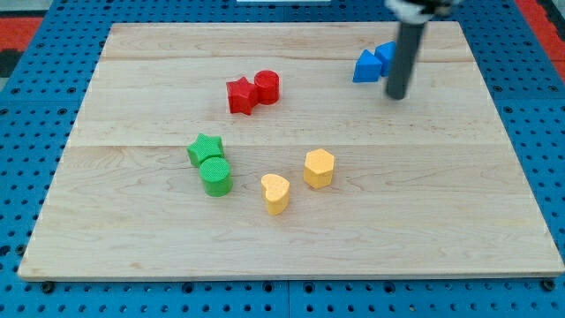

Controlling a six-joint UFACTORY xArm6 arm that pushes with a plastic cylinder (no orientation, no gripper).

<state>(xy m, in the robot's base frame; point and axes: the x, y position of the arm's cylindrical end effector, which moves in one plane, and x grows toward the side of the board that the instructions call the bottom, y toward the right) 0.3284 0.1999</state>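
Note:
My tip [397, 95] is moving over the wooden board [132, 221] in the view's upper right. It is just right of and slightly below two blue blocks: a blue triangle-like block [365, 67] and a second blue block [385, 56] partly hidden behind the rod. Whether the tip touches them I cannot tell. A red star [240, 95] and a red cylinder [267, 87] sit together left of centre top. A green star [205, 148] and a green cylinder [215, 176] touch at lower left. A yellow heart [275, 193] and a yellow hexagon [319, 168] lie near the bottom centre.
The board lies on a blue perforated table [35, 159]; a red area [26, 26] shows at the view's top corners.

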